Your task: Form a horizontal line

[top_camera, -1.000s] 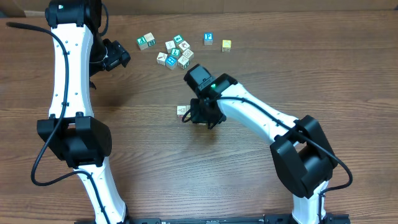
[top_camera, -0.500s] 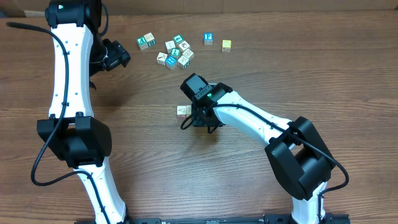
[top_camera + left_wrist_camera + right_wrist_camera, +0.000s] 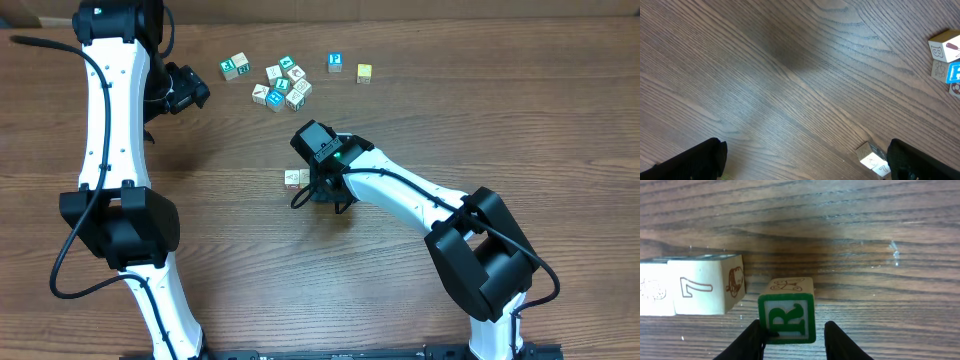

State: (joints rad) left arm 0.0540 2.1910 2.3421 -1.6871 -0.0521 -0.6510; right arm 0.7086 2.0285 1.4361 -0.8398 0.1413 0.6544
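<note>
**Overhead view.** The horizontal line [image 3: 293, 177] lies near the middle of the table [image 3: 230, 260]. Two whitish cubes of it show, and its long axis runs side to side across the picture. The right gripper [image 3: 322, 187] stands just beside the end of the line that faces the right arm. The left gripper [image 3: 190, 92] is well apart, up by the jumble of cubes [image 3: 281, 85]. The right arm is therefore the nearer one.

**Left wrist view.** The jaws of the left gripper [image 3: 804, 156] stand wide, with mostly bare wood between them. Two cubes lie just inside the right finger (between the two). They are the line's cubes, near the bottom edge of this view.

**Right wrist view.** The 7 cube [image 3: 700, 291] and the end cube [image 3: 655, 296] sit touching, face to face. The R cube [image 3: 787, 317] lies just beside the 7 cube's free end, set slightly nearer the camera than the row's axis. The two do not touch. The right gripper [image 3: 792, 337] brackets the R cube with its jaws narrow. One finger [image 3: 752, 340] meets the cube's side, while the other shows a sliver of gap, so the cube is not clamped.

**Controlling relation.** Judged from this, the R cube must shift sideways toward the 7 cube and a little away from the camera to fall on the axis.
</note>
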